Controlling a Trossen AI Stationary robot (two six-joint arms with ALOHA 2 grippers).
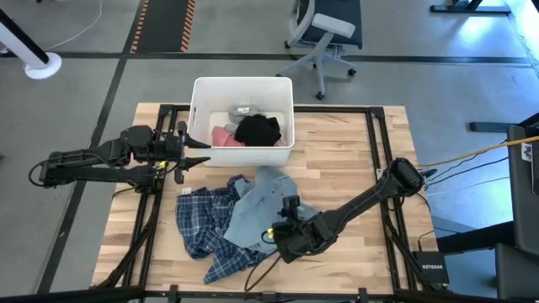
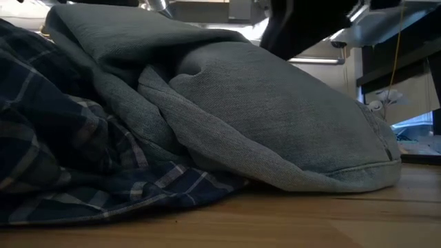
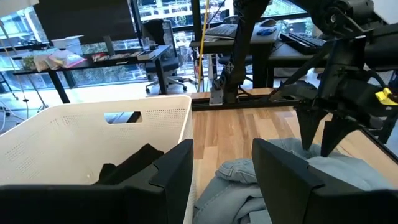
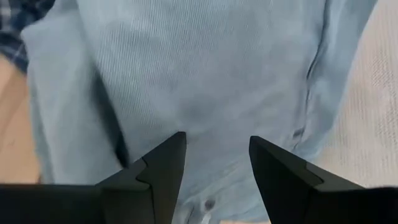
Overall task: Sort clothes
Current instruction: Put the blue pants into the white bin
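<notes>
Two garments are heaped mid-table: the grey-blue piece (image 1: 263,200) draped over the plaid shirt (image 1: 205,220). The right gripper (image 4: 217,163) is held spread above it; the left gripper (image 1: 202,154), released, is beside the white bin (image 1: 242,87).

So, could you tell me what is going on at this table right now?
The robot is sorting clothes. The right gripper hangs open over the grey-blue piece, which lies partly on the plaid shirt. The left gripper waits, open, beside the white bin, which already holds a black piece and a pink piece.
</notes>
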